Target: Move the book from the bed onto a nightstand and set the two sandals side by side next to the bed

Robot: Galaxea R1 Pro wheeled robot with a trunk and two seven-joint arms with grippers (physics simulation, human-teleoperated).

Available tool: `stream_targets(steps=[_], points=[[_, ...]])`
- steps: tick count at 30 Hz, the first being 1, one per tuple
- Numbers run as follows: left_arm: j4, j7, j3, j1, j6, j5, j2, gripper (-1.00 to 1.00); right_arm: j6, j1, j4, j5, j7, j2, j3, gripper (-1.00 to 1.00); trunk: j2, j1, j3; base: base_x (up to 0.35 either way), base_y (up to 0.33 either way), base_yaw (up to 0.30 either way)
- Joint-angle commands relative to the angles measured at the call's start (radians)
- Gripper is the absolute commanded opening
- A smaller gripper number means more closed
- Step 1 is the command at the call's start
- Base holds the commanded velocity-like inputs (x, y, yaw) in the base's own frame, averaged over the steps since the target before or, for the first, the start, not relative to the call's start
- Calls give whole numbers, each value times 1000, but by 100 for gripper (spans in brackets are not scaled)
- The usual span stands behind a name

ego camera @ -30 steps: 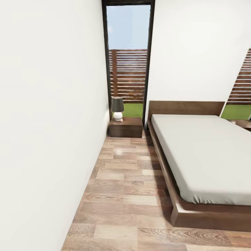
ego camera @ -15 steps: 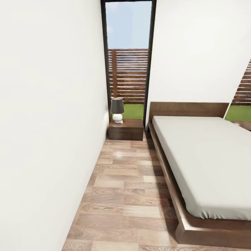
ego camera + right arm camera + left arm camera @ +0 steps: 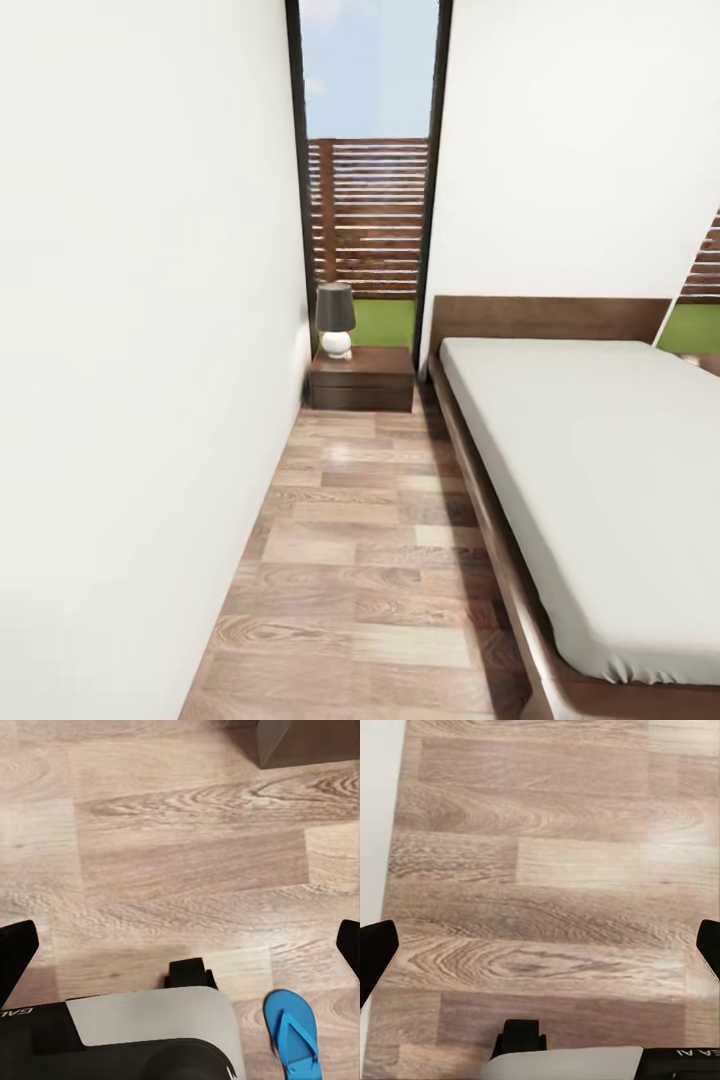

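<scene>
Head view: a strip of wood floor (image 3: 370, 540) runs between a white wall (image 3: 140, 350) and the bed (image 3: 600, 480), up to a nightstand (image 3: 362, 379) at the far end, just beside the headboard.
Nightstand top: a small lamp (image 3: 335, 319) with a dark shade and white base stands on it, in front of a tall window (image 3: 368, 180) with a slatted fence outside.
Bed: grey mattress with nothing visible on the part shown; the dark frame edges it along the floor side.
Book: I cannot tell where it is from these views.
Right wrist view: one blue sandal (image 3: 293, 1033) lies flat on the floor, just beside the robot's grey base (image 3: 150, 1024); a dark corner of furniture (image 3: 307, 741) sits well apart from it.
Left wrist view: bare planks, with a white wall strip (image 3: 379, 817) along one edge.
Left gripper (image 3: 540, 949): fingers spread wide, holding and touching nothing.
Right gripper (image 3: 180, 949): fingers likewise wide apart, empty, above the floor.
</scene>
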Motion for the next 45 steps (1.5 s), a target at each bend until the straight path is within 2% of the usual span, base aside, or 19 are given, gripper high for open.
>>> stream_targets(steps=[1,8,22,45], points=[[1,0,0,0,-3,1,0,100,-2,0,0,-1,2,0,-2,100,0,1,-1,328,0,0],[1,0,0,0,-3,1,0,100,-2,0,0,-1,2,0,-4,100,0,1,-1,287,0,-15],[1,0,0,0,-3,1,0,100,-2,0,0,-1,2,0,-4,100,0,1,-1,66,0,-85],[0,0,0,0,-3,1,0,100,-2,0,0,-1,2,0,-4,100,0,1,-1,317,0,-1]])
